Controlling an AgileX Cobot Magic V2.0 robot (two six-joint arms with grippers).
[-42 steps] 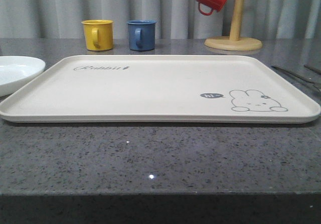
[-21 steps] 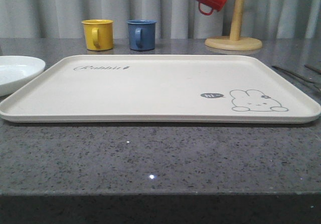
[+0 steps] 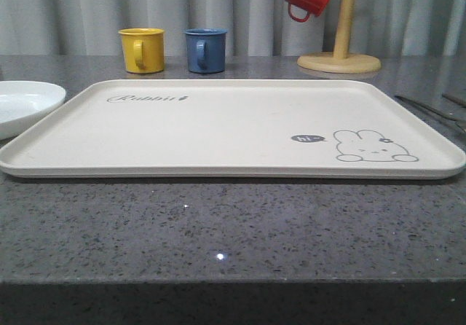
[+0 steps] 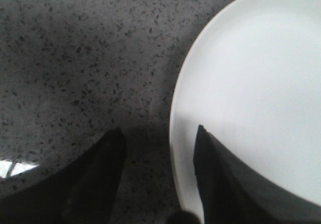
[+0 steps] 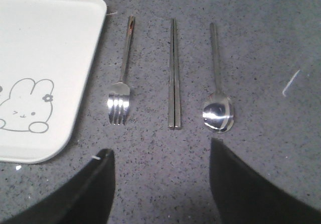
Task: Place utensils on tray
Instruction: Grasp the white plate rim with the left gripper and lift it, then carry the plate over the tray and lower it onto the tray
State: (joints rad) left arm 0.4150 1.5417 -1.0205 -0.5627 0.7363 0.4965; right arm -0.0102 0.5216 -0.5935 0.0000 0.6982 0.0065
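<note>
Utensils lay side by side on the grey surface just beside the tray: fork nearest it, chopsticks in the middle, spoon outermost. Nothing had shifted since a second earlier; the tray stayed bare. Its script read "Rabbit", and a bubble by the rabbit drawing said "hi". The right claw hung wide over the cutlery; the left claw gaped, empty, across the plate rim. Both plate and cutlery were cut off at the front view's edges.
</note>
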